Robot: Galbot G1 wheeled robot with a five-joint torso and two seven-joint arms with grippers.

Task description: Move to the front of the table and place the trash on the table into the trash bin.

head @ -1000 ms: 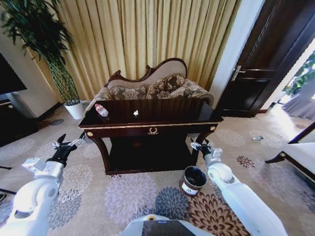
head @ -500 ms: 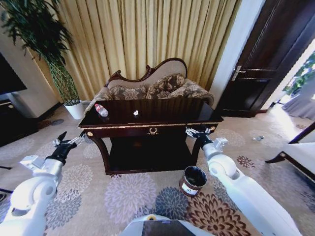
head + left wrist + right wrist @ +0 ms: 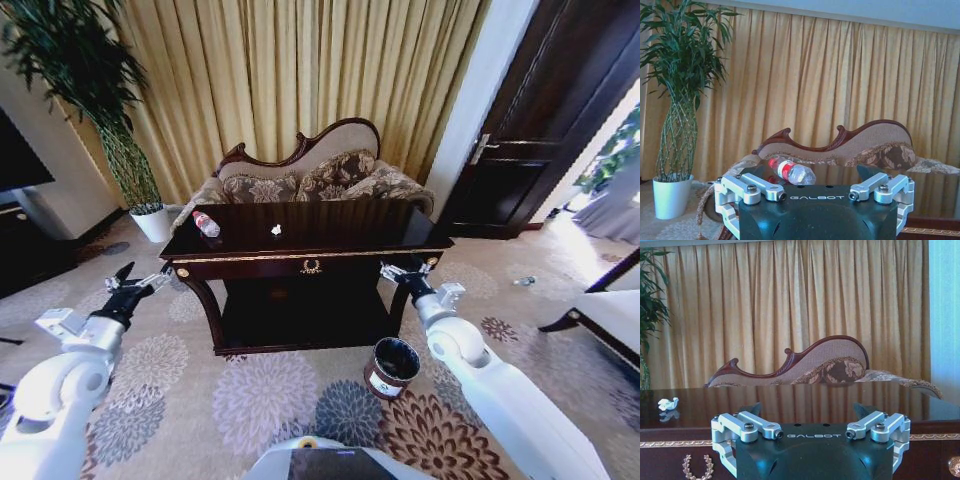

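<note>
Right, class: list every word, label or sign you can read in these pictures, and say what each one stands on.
"GALBOT" on the left tool body.
"GALBOT" on the right tool body.
Red label on the bottle: too blurred to read.
White label with a red mark on the trash bin: too small to read.

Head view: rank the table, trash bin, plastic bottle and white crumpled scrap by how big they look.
1. The table, by far the largest.
2. The trash bin, though it stands nearer the camera, which enlarges it.
3. The plastic bottle.
4. The white crumpled scrap, smallest.
</note>
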